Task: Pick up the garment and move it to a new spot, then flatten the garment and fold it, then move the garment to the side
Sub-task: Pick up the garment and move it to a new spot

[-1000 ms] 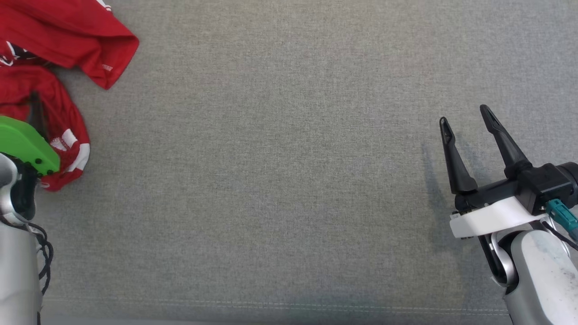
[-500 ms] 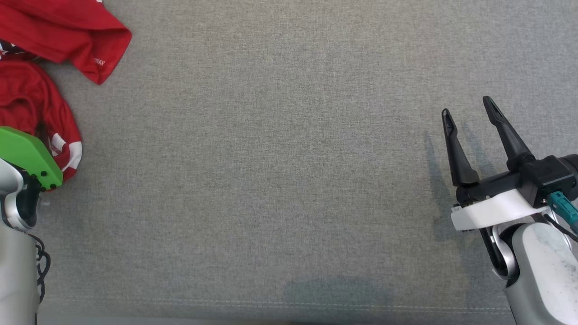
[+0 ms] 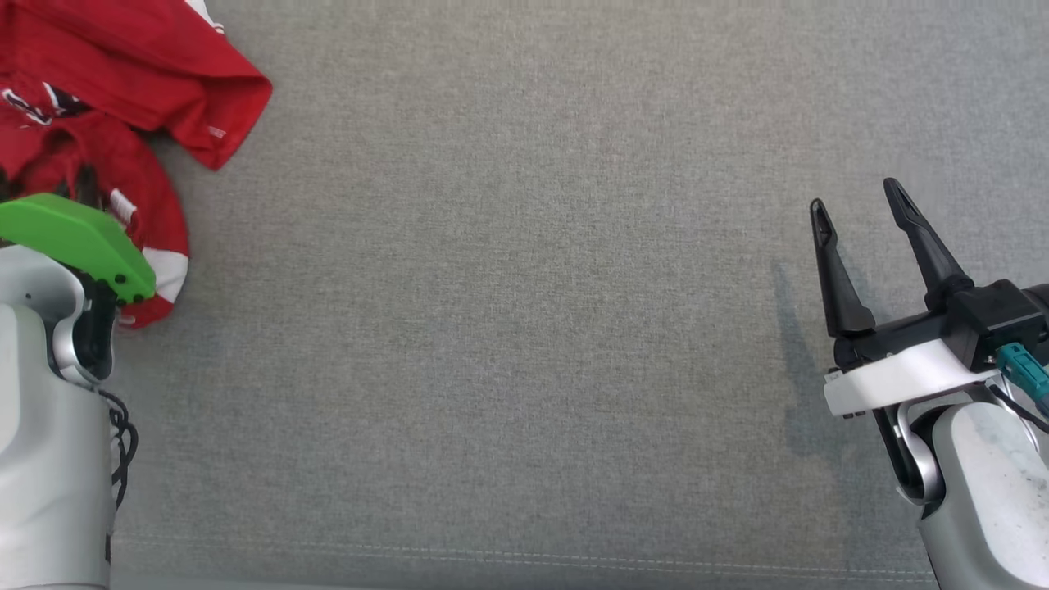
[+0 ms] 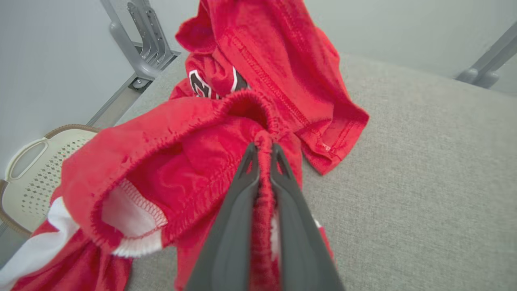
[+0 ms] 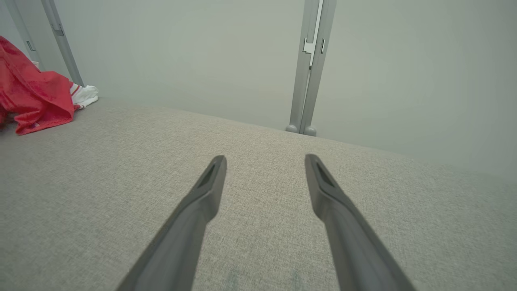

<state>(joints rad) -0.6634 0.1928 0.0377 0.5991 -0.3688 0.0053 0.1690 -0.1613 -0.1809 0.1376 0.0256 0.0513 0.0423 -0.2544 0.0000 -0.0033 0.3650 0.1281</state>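
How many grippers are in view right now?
2. The left gripper is at the left, shut on the red garment. The right gripper is at the right, open above the grey surface. None seems hidden.

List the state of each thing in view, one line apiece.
red garment, crumpled in a heap, not yet flattened or folded.
left pincer, shut on the red garment's gathered hem.
right pincer, open, holding nothing, well apart from the garment.
cream basket, seemingly upright; contents out of view.
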